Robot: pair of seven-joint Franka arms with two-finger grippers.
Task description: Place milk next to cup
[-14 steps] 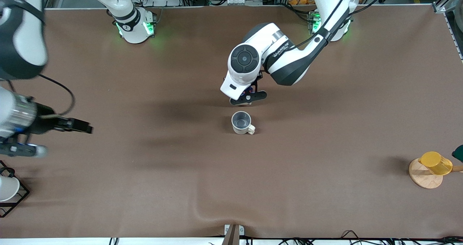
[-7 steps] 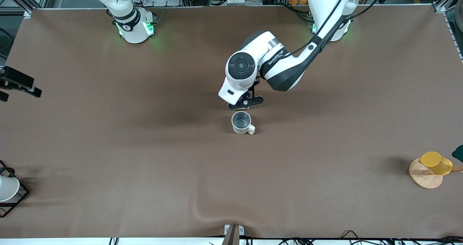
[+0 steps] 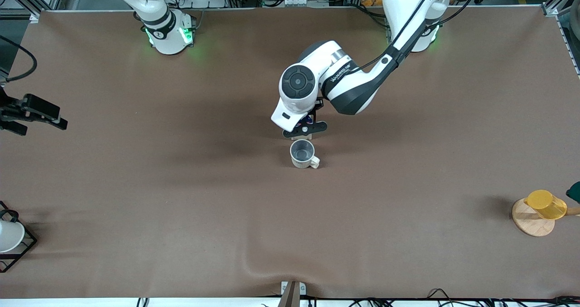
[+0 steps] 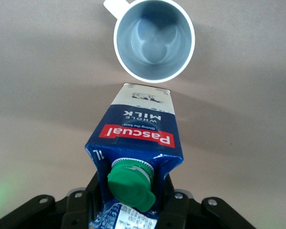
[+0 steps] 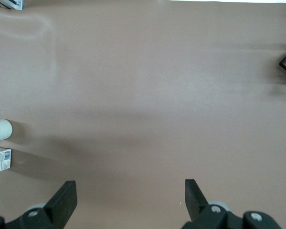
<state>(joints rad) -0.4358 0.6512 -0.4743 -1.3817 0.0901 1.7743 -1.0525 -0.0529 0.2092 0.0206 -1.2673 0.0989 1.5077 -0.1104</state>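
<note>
The milk (image 4: 135, 136), a dark blue carton with a green cap and red label band, is gripped near its top by my left gripper (image 4: 133, 191), which is shut on it. Its base is close beside the cup (image 4: 154, 40), an off-white mug with a grey interior; I cannot tell whether the base touches the table. In the front view the left gripper (image 3: 304, 128) is just beside the cup (image 3: 302, 154) and the wrist hides most of the carton. My right gripper (image 3: 45, 116) waits open and empty at the right arm's end of the table, and its own view (image 5: 129, 193) shows bare cloth between the fingers.
A translucent yellow cup (image 3: 546, 204) hangs on a wooden mug stand with a round base at the left arm's end. A white vessel in a black wire frame (image 3: 10, 237) stands at the right arm's end. The brown cloth has a ridge (image 3: 267, 268) near the front edge.
My left gripper has carried the milk a little closer to the cup. My right arm has swung out to the edge of the table at its own end.
</note>
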